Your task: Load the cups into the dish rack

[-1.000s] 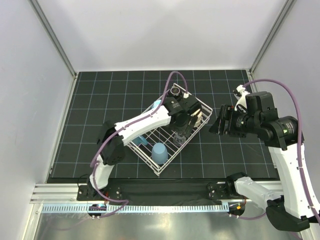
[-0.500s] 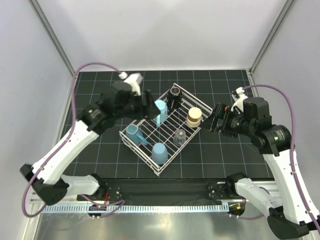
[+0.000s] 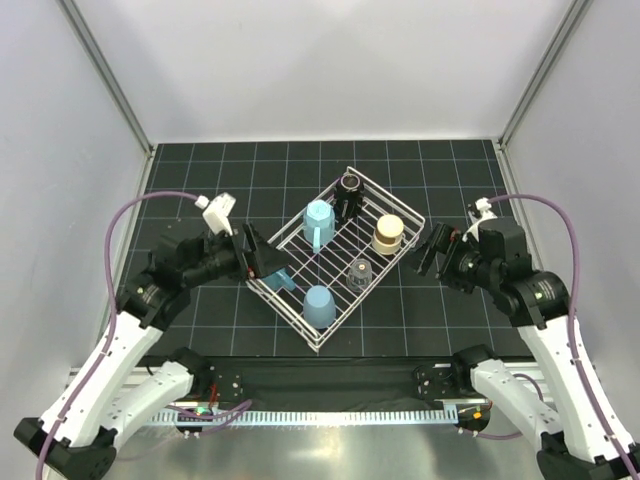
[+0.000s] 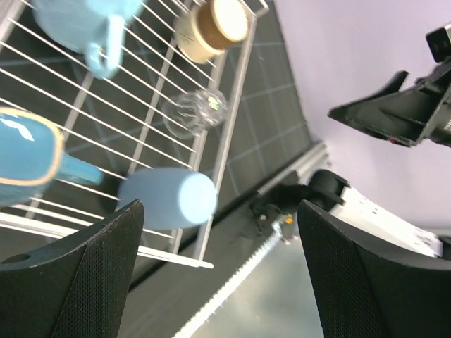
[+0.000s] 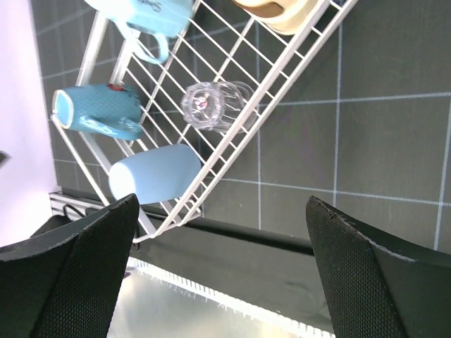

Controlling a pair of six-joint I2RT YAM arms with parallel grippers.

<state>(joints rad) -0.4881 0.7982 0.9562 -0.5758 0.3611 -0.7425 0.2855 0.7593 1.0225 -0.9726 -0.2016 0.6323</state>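
Note:
The white wire dish rack (image 3: 390, 197) sits diagonally mid-table and holds all the cups: a pale blue handled mug (image 3: 318, 220), a small dark cup (image 3: 350, 183), a beige cup (image 3: 388, 235), a clear glass (image 3: 360, 272), a light blue tumbler (image 3: 320, 305) and a blue handled mug (image 3: 280, 281), partly behind my left gripper. My left gripper (image 3: 262, 262) is open and empty at the rack's left edge. My right gripper (image 3: 432, 252) is open and empty just right of the rack. The left wrist view shows the tumbler (image 4: 169, 198) and glass (image 4: 194, 113). The right wrist view shows the tumbler (image 5: 155, 174) and glass (image 5: 208, 105).
The rack stands on a black gridded mat (image 3: 200, 200). A metal rail with the arm bases (image 3: 330, 385) runs along the near edge. White walls and frame posts (image 3: 105, 75) close in the back and sides.
My left arm has pulled out from over the rack's right part, swung left, and now sits raised at the rack's left edge. My right gripper has drawn back slightly and lower.

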